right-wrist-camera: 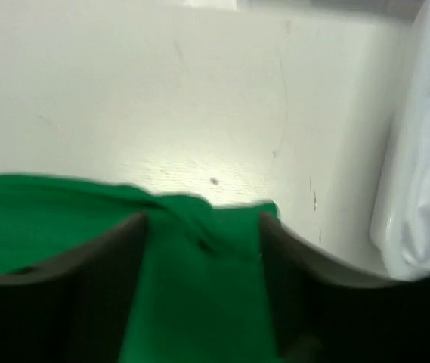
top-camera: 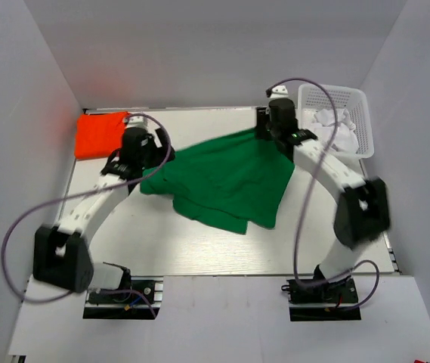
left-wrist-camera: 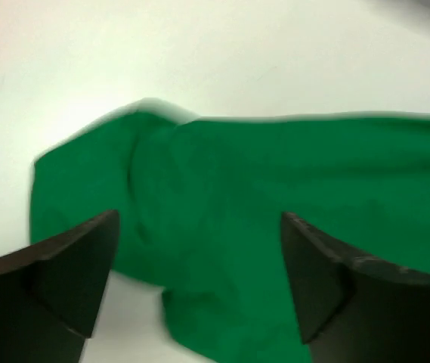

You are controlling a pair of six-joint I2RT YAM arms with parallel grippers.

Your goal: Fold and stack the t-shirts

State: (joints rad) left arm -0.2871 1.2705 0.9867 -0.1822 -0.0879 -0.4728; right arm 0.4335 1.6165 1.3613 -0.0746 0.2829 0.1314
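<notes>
The deep green t-shirt [top-camera: 226,178] lies spread and rumpled across the middle of the table. Its far right corner is drawn to a point at my right gripper [top-camera: 266,130]. In the right wrist view the green cloth [right-wrist-camera: 199,287] fills the gap between the fingers, bunched at their tips, and my right gripper [right-wrist-camera: 201,227] is about half open. My left gripper [top-camera: 140,155] hovers over the shirt's left edge. In the left wrist view its jaws stand wide apart and empty above the green cloth [left-wrist-camera: 222,197]. The orange-red t-shirt [top-camera: 100,134] lies folded at the far left corner.
A white mesh basket [top-camera: 363,113] holding white cloth stands at the far right, close beside the right arm; its contents show in the right wrist view [right-wrist-camera: 419,189]. White walls enclose the table [top-camera: 199,249] on three sides. Purple cables loop off both arms.
</notes>
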